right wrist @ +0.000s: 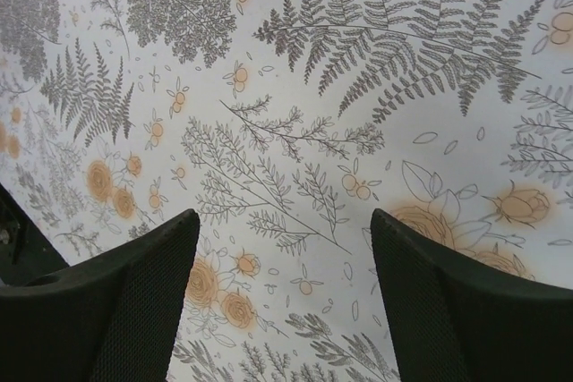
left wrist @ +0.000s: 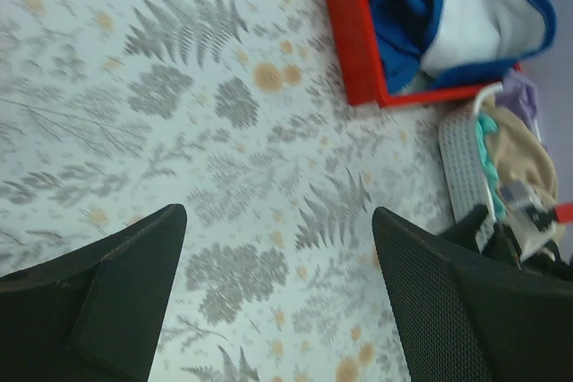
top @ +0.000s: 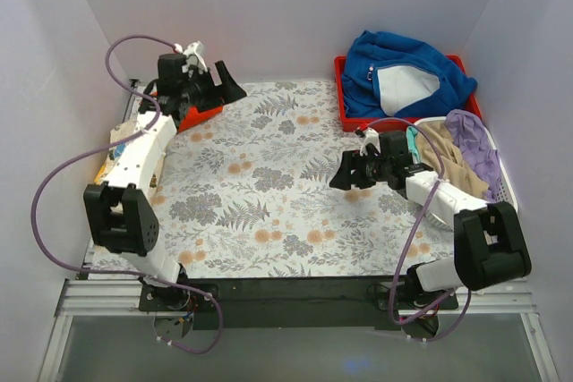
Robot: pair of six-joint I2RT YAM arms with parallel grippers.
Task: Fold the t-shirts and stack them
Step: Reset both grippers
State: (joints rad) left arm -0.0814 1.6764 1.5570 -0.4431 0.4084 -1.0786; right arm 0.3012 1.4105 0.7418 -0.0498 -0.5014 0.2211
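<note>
I am watching the orange-red t-shirt (top: 199,115) in the upper left of the top view. It is lying on the table (top: 269,185) under the left arm's wrist, showing only as a small bright wedge. With so little of it showing, I cannot tell which way it is pointing or where its long axis is running. The cream t-shirt (top: 114,142) is sitting at the far left edge of that view, just beside the white link of the left arm. It is mostly hidden, so I am not reading its direction either.

The left jaws are standing wide apart above the table, just right of the orange-red wedge. In the left wrist view nothing is lying between them, only the fern and flower print. The right jaws are hanging right of centre, also spread wide. They are gripping nothing and touching nothing, with bare printed table between the fingers.

In the upper right, the red tray (top: 340,96) is carrying a blue garment (top: 403,64). Just below it the white basket (top: 506,176) is holding beige, purple and teal cloth.
</note>
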